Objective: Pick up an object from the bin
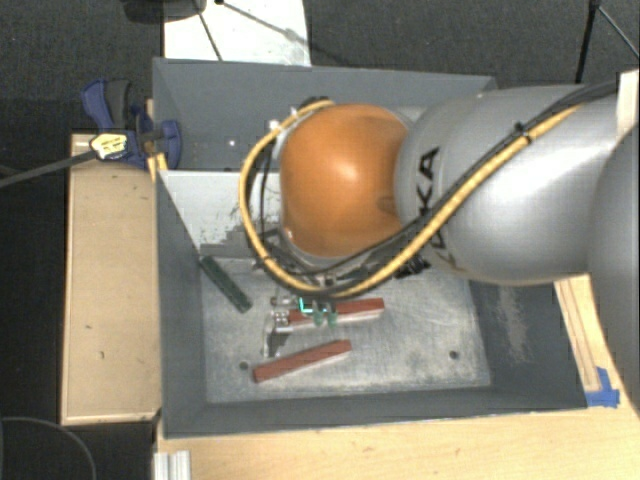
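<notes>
My gripper [277, 332] reaches down from under the orange wrist cover to the bin floor, left of centre. A long reddish-brown stick [301, 361] lies flat just below and to the right of it, close to its tip. A second reddish-brown stick with a pale edge [354, 311] lies right beside the gripper, partly hidden under the wrist. A dark green flat bar [225, 282] lies at an angle to the upper left, apart from the gripper.
The arm and its orange cover hang over the back half of the bin and hide the floor there. The bin's sloped walls rise on all sides, with open floor to the right of the sticks.
</notes>
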Tool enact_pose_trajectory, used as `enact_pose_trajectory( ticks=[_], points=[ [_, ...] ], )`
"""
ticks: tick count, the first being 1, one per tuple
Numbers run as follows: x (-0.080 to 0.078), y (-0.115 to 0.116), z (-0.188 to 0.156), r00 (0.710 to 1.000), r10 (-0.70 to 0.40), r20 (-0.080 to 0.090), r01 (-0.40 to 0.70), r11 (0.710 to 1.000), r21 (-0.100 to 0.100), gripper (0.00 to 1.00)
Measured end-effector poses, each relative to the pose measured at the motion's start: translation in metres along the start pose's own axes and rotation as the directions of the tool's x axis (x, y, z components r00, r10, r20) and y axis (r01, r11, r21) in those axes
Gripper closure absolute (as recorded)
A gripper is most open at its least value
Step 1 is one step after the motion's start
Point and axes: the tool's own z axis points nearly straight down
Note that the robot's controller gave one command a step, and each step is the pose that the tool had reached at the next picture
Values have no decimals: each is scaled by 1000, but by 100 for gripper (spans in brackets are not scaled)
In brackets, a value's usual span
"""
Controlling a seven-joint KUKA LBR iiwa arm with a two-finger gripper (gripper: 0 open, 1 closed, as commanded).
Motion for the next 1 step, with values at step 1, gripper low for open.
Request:
enact_pose_trajectory(
  ticks=[1],
  points=[
    [-2,-1,-4,1000,4,8,-4,1000,-2,0]
  ],
)
